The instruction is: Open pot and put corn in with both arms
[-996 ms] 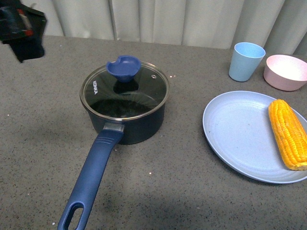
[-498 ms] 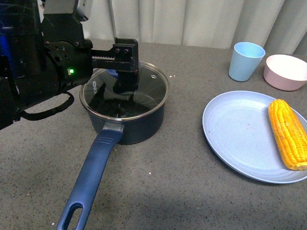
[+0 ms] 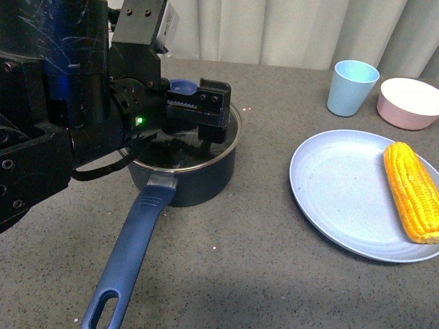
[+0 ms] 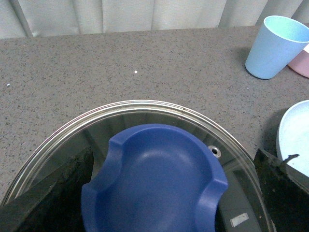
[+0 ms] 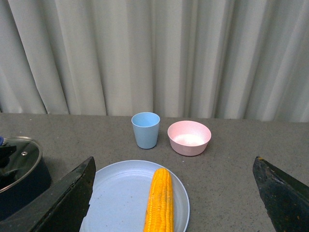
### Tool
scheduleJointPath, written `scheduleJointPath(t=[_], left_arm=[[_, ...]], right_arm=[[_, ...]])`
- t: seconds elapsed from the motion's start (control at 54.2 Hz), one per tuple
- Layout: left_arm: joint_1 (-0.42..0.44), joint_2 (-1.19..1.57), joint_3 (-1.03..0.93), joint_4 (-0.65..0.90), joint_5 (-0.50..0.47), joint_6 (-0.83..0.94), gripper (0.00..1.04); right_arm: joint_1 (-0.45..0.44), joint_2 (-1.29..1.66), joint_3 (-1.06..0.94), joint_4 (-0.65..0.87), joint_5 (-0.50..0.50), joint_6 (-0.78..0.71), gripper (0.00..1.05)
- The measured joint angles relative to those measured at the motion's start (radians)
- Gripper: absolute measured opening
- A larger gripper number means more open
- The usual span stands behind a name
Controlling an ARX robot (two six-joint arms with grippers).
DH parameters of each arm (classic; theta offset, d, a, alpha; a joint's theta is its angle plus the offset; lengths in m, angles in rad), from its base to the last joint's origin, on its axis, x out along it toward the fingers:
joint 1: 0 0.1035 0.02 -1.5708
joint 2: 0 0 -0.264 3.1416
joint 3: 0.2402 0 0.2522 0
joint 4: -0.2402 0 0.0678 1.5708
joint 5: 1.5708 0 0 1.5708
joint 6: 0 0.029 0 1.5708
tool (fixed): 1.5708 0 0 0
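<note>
The dark navy pot stands left of centre with its glass lid on and its long blue handle pointing toward me. My left gripper hovers open right over the lid. In the left wrist view its open fingers flank the blue knob without touching it. The yellow corn lies on a pale blue plate at the right. My right gripper is open above the table on the near side of the corn, holding nothing, and it does not show in the front view.
A light blue cup and a pink bowl stand behind the plate at the far right. A grey curtain hangs along the back edge of the table. The bulky left arm hides the table's left side.
The left arm has swung in from the upper left and moved right over the pot, so its open jaws now sit around the lid knob. Pot and corn have not moved.
</note>
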Motion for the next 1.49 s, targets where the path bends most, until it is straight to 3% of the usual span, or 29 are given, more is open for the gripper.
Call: scheduleJointPath(t=[0.074, 0.258, 0.332, 0.756, 1.181, 1.328, 1.494], left_arm=[[0.004, 0.004, 0.000, 0.000, 0.006, 0.003, 0.98], [0.016, 0.005, 0.000, 0.000, 0.014, 0.002, 0.67], [0.018, 0.005, 0.000, 0.001, 0.016, 0.006, 0.62], [0.068, -0.230, -0.104, 0.023, 0.040, 0.006, 0.62], [0.457, -0.073, -0.180, 0.198, 0.094, 0.053, 0.62], [0.481, 0.003, -0.150, 0.214, 0.105, 0.044, 0.61], [0.446, 0.114, -0.097, 0.202, 0.102, 0.008, 0.61]], right_arm=[[0.000, 0.000, 0.000, 0.000, 0.000, 0.000, 0.95], [0.000, 0.000, 0.000, 0.000, 0.000, 0.000, 0.95], [0.000, 0.000, 0.000, 0.000, 0.000, 0.000, 0.95], [0.000, 0.000, 0.000, 0.000, 0.000, 0.000, 0.95], [0.000, 0.000, 0.000, 0.000, 0.000, 0.000, 0.95], [0.000, 0.000, 0.000, 0.000, 0.000, 0.000, 0.95], [0.000, 0.000, 0.000, 0.000, 0.000, 0.000, 0.95]])
